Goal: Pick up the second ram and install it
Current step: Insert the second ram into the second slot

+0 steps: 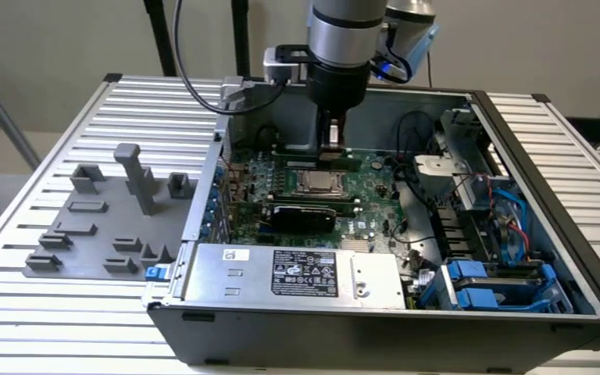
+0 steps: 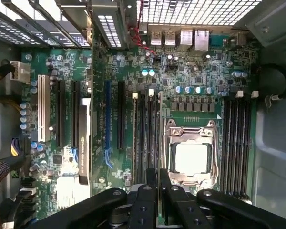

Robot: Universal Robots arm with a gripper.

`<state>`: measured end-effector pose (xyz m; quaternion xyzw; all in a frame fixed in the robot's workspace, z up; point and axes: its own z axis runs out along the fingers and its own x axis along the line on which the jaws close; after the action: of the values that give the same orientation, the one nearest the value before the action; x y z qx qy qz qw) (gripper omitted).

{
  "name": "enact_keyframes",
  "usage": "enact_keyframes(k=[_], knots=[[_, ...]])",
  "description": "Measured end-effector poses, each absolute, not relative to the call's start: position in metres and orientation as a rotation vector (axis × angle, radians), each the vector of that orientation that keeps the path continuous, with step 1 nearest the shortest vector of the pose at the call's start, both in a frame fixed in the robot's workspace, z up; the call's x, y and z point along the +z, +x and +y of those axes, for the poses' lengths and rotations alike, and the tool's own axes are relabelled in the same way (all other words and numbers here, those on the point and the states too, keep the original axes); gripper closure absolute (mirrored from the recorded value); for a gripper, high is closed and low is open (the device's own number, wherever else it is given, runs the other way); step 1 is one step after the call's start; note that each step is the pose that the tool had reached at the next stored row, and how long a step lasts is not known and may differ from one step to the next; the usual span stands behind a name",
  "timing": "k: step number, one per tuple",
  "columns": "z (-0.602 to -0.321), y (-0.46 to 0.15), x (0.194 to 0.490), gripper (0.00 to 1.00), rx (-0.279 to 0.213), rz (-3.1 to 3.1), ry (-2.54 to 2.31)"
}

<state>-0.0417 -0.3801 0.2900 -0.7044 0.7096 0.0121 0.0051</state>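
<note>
Inside the open PC case [image 1: 550, 195], my gripper [image 1: 330, 148] reaches down to the motherboard [image 1: 368, 187]. It is shut on the second ram [image 1: 298, 162], a long thin green stick lying level just behind the square CPU socket [image 1: 321, 183]. In the wrist view the gripper [image 2: 158, 180] has its black fingers [image 2: 145, 200] closed narrowly on the ram [image 2: 159, 138], which shows edge-on. The stick lines up with the long black slots [image 2: 144, 138] next to the CPU socket [image 2: 190, 157]. I cannot tell whether it is seated in a slot.
A grey plate of holder blocks [image 1: 102, 226] sits on the slatted table on the exterior view's left. The power supply [image 1: 290, 269] fills the case front, and blue drive bays [image 1: 487, 285] and cables [image 1: 415, 133] crowd the right. More slots [image 2: 236, 138] flank the socket's other side.
</note>
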Motion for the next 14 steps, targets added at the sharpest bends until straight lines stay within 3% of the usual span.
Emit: enact_keyframes(k=[14], knots=[[-0.381,-0.042,0.265,1.0,0.038,2.226,-2.201]])
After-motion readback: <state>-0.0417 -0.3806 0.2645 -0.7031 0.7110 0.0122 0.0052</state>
